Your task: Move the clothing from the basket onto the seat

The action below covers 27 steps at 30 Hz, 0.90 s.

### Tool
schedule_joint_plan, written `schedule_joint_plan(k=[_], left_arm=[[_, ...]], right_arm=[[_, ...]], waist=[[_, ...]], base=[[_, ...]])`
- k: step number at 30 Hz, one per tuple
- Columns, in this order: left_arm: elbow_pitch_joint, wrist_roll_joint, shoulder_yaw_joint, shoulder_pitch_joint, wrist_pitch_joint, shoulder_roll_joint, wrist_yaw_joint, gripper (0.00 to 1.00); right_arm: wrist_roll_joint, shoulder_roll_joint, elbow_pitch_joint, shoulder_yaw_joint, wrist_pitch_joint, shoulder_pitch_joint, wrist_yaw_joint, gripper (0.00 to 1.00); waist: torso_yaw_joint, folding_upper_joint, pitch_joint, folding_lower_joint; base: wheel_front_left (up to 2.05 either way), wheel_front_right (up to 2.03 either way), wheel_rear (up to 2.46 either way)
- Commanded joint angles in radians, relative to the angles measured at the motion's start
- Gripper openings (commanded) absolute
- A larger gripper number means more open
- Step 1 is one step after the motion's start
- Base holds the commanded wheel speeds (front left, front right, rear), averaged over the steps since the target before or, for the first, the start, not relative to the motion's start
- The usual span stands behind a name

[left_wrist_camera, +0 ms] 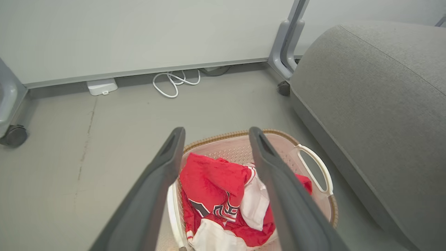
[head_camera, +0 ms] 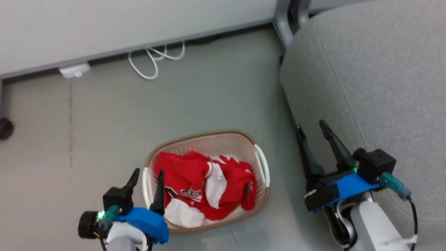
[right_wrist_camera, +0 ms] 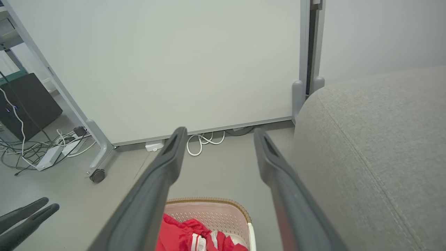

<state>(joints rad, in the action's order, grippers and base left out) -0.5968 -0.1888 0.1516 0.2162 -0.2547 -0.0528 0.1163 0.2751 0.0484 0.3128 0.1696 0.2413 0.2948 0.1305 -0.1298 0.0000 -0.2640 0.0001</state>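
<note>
The clothing (head_camera: 205, 186) is a crumpled heap of red and white garments lying in the basket (head_camera: 223, 139), an oval cream basket with a brown rim, standing on the floor. The same clothing (left_wrist_camera: 219, 198) and basket (left_wrist_camera: 313, 164) show in the left wrist view, and the basket (right_wrist_camera: 216, 212) in the right wrist view. My left gripper (head_camera: 148, 174) is open over the basket's left handle, holding nothing. My right gripper (head_camera: 312, 127) is open, empty, beside the front edge of the grey seat (head_camera: 376, 80). The seat (left_wrist_camera: 376, 104) stands just right of the basket.
A white partition panel (head_camera: 139, 24) on castor legs closes the far side. A white cable (head_camera: 153, 59) and a small white box (head_camera: 74, 70) lie at its foot. A castor (head_camera: 5, 128) sits at the far left. More cables (right_wrist_camera: 41, 150) lie beyond the panel.
</note>
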Motion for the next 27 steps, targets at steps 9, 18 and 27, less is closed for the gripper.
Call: schedule_joint_plan(k=[9,18,27], left_arm=[[-0.173,0.001,0.026,0.180,0.038,-0.043,0.010,1.00],[-0.333,-0.013,0.038,0.306,0.103,-0.090,0.012,1.00],[-0.416,-0.004,0.031,0.385,0.141,-0.143,-0.051,1.00]], right_arm=[[0.057,0.003,-0.028,0.069,0.022,0.113,0.000,1.00],[0.123,0.002,-0.086,0.112,0.025,0.147,0.000,1.00],[0.168,0.002,-0.173,0.176,0.025,0.180,0.000,1.00]], waist=[[-0.169,0.0000,-0.255,-0.0001],[-0.251,0.0000,-0.390,-0.0001],[-0.317,0.0000,-0.484,-0.0001]], base=[[0.00,0.00,0.00],[0.00,0.00,0.00],[0.00,0.00,0.00]])
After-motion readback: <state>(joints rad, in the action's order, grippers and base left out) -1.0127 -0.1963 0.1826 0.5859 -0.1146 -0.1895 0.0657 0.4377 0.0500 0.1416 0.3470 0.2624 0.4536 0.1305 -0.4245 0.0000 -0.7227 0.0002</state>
